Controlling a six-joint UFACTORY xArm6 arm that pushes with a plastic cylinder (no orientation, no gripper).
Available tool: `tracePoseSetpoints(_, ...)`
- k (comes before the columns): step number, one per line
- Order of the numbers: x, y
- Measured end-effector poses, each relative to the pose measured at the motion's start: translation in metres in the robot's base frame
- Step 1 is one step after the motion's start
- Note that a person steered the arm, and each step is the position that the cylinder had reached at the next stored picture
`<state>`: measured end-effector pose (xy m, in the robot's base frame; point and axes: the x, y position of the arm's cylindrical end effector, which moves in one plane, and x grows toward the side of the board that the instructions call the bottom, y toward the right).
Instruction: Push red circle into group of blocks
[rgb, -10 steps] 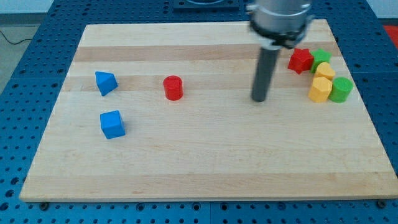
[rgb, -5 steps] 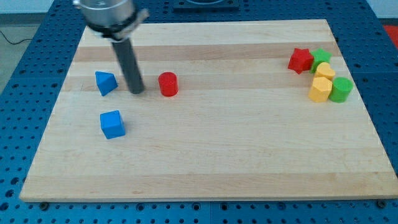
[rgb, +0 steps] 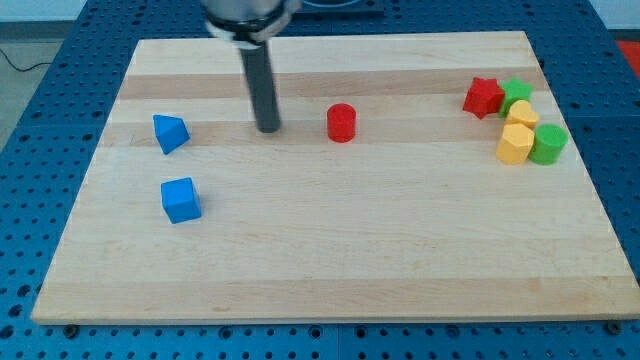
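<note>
Rod only, no pincer: we hold nothing. Our tip (rgb: 268, 129) rests on the wooden board (rgb: 330, 260), apart from the red circle (rgb: 342, 122) at its right. Bare wood separates that circle from the group: red star (rgb: 483, 97), green blocks (rgb: 548, 144), yellow blocks (rgb: 514, 145). Blue blocks (rgb: 180, 199) sit left. Rod's top is cut off.

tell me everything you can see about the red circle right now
The red circle is a small, plain red cylinder standing upright on its flat end on the wooden board, with a smooth, matte look. It sits alone in the upper middle of the board. My tip is to the view's left of it with a gap between them, not touching. The group of blocks lies well off to the view's right.
</note>
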<state>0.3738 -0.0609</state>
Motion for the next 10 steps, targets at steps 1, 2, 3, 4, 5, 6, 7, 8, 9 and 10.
tracePoseSetpoints(1, 0.000, 0.074)
tracePoseSetpoints(2, -0.002, 0.141)
tracePoseSetpoints(3, -0.002, 0.148)
tracePoseSetpoints(4, -0.001, 0.082)
tracePoseSetpoints(5, 0.019, 0.066)
tracePoseSetpoints(6, 0.027, 0.107)
tracePoseSetpoints(7, 0.021, 0.162)
tracePoseSetpoints(8, 0.020, 0.224)
tracePoseSetpoints(9, 0.018, 0.251)
tracePoseSetpoints(10, 0.017, 0.219)
